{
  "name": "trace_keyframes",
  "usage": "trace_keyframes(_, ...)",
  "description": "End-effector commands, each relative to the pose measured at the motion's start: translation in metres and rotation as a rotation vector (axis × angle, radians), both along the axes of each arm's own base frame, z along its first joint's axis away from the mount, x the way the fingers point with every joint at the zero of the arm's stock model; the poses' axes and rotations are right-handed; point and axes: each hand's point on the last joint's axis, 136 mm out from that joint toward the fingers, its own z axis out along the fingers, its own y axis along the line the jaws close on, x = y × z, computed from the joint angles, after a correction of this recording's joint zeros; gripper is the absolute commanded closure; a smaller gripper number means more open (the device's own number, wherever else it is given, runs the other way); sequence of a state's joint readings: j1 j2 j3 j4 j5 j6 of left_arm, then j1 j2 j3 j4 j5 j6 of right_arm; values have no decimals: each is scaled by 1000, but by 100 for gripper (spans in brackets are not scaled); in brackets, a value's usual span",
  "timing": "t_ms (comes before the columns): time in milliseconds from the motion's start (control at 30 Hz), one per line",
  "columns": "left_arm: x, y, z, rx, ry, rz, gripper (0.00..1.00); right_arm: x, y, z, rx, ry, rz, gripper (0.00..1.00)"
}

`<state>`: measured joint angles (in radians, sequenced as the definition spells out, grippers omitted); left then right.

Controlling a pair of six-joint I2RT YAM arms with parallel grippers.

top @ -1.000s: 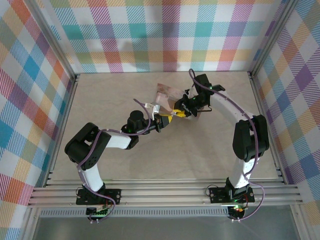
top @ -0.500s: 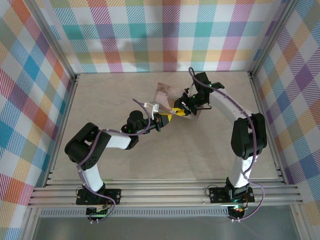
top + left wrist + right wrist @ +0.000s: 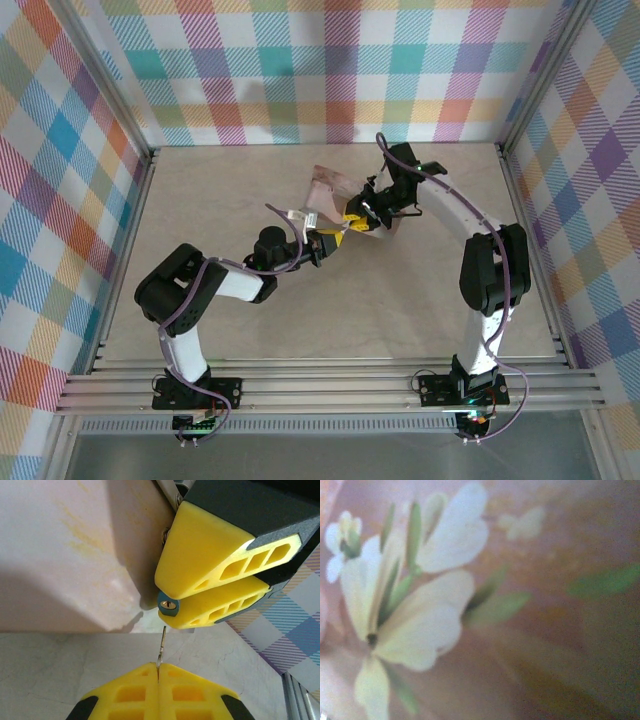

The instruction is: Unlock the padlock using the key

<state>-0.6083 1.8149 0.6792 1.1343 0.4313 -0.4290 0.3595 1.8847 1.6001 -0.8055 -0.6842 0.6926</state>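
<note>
My left gripper (image 3: pixel 158 669) (image 3: pixel 332 238) is shut on the key (image 3: pixel 161 647), whose thin metal blade points up from between the yellow fingers. Just above the blade tip is the padlock (image 3: pixel 167 605), a tiny teal body with a brass keyhole facing the key. My right gripper (image 3: pixel 164 596) (image 3: pixel 356 221) is shut on it from the right. A small gap separates the key tip from the keyhole. The two grippers meet near mid-table in the top view.
A pink illustrated box (image 3: pixel 334 186) (image 3: pixel 65 555) stands right behind the padlock; its flower print (image 3: pixel 415 605) sits blurred and very close to the right wrist camera. Plaid walls and a metal rail (image 3: pixel 300 695) bound the table.
The right arm has shifted slightly left and toward the box with the padlock. The left gripper has stayed almost in place, holding the key.
</note>
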Motion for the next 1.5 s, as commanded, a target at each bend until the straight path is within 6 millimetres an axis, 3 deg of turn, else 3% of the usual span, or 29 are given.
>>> trace_keyframes(0, -6, -2, 11, -25, -50, -6, 100, -6, 11, 17, 78, 18, 41, 100)
trace_keyframes(533, -5, 3, 38, -45, -106, 25, 100, -9, 8, 14, 65, 22, 48, 100)
trace_keyframes(1467, -2, -3, 48, -83, -117, 9, 100, -9, 10, 16, 84, 38, 44, 100)
